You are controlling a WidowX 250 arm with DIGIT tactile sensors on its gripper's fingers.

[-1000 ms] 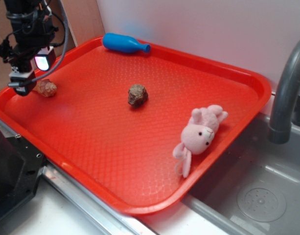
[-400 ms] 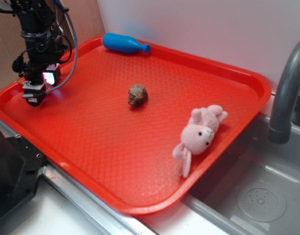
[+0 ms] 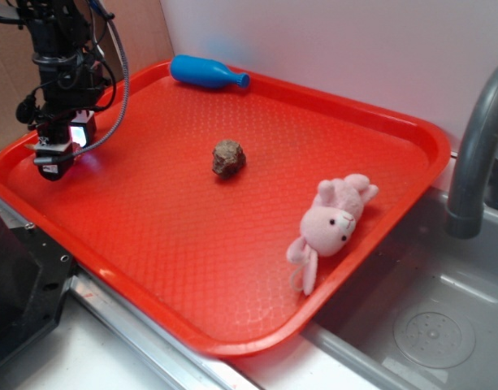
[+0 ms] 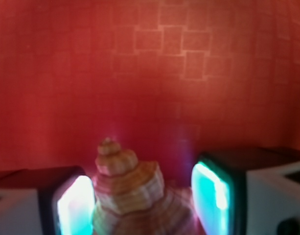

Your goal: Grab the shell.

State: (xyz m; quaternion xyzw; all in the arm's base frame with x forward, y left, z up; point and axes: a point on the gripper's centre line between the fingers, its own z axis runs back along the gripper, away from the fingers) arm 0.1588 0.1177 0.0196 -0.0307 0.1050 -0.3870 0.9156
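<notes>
In the wrist view the tan-orange spiral shell (image 4: pixel 132 188) lies on the red tray (image 4: pixel 150 73) between my two lit pads, its pointed tip facing away from me. My gripper (image 4: pixel 142 200) is closed on it. The left pad (image 4: pixel 74 205) sits right against the shell's side, and the shell's wide base reaches the right pad (image 4: pixel 211 193). In the exterior view my gripper (image 3: pixel 54 161) is down at the tray's (image 3: pixel 427 138) far left corner, and the shell is hidden behind it.
A dark brown knobbly lump (image 3: pixel 228 158) lies near the tray's middle. A blue bottle (image 3: pixel 206 71) lies along the back rim. A pink plush bunny (image 3: pixel 334 219) is at the right edge. Right of the tray are a grey faucet (image 3: pixel 476 138) and a sink (image 3: pixel 427 325).
My gripper has come down around the shell. The shell, seen beside the gripper a second ago, is now hidden in the exterior view.
</notes>
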